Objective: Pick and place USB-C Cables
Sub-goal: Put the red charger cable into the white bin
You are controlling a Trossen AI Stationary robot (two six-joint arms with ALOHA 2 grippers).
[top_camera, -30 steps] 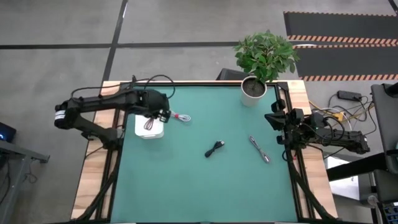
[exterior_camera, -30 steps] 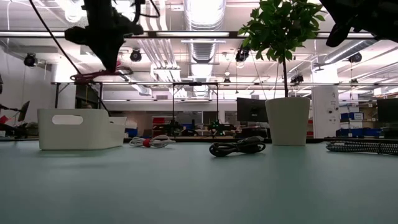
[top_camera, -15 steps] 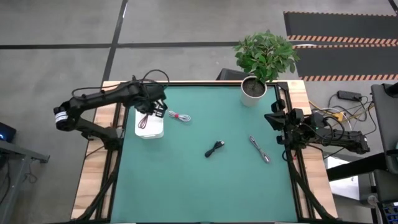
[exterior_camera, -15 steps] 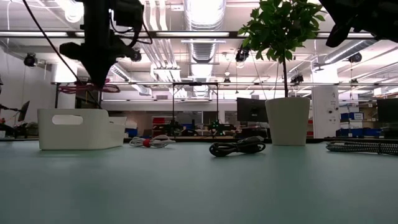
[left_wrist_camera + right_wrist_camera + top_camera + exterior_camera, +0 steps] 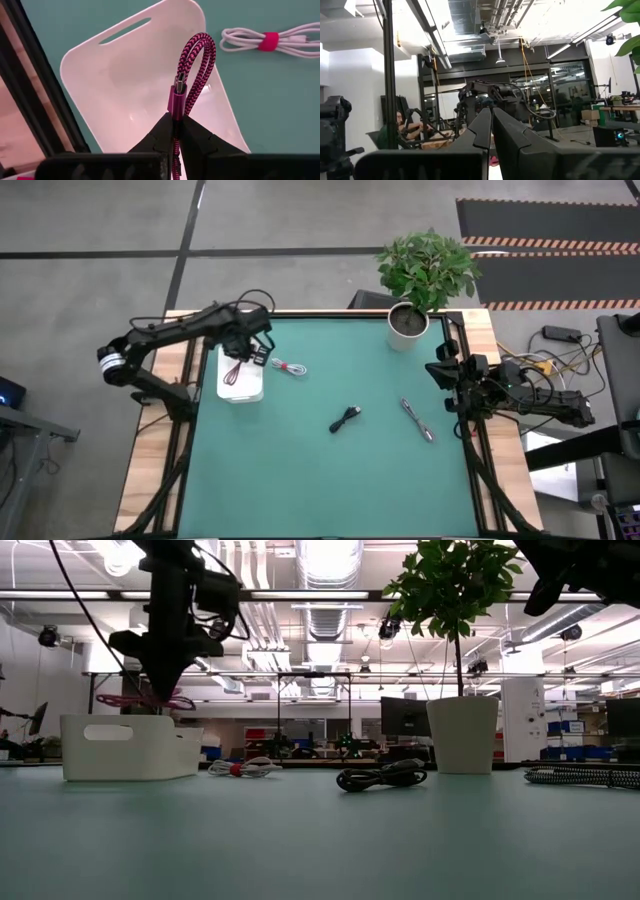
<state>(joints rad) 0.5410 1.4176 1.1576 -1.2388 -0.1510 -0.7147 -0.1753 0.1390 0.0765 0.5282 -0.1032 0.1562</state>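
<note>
My left gripper (image 5: 176, 120) hangs over the white tray (image 5: 115, 90) and is shut on the red braided USB-C cable (image 5: 197, 65). In the low view the cable (image 5: 145, 700) hovers just above the tray's rim (image 5: 125, 720). The white cable with a red tie (image 5: 290, 367) lies on the mat right of the tray. The black cable (image 5: 346, 418) lies mid-table, with the grey cable (image 5: 417, 420) to its right. My right gripper (image 5: 491, 120) is shut and waits at the table's right edge (image 5: 440, 370). My left gripper pinches the red cable bundle between its two fingers, beside the magenta connector (image 5: 176, 95), coming from above and pointing down. The folded loop (image 5: 202, 42) sticks out past the fingertips. The cable is lifted clear over the tray's inside.
A white pot with a green plant (image 5: 408, 320) stands at the far right corner of the green mat. Wooden strips (image 5: 160, 450) border the mat on both sides. Bare mat (image 5: 330, 480) lies along the near half of the table.
My left gripper has moved down toward the tray and shifted a little toward the far edge, staying shut on the red cable. The cable has dropped from well above the tray to just over its rim.
</note>
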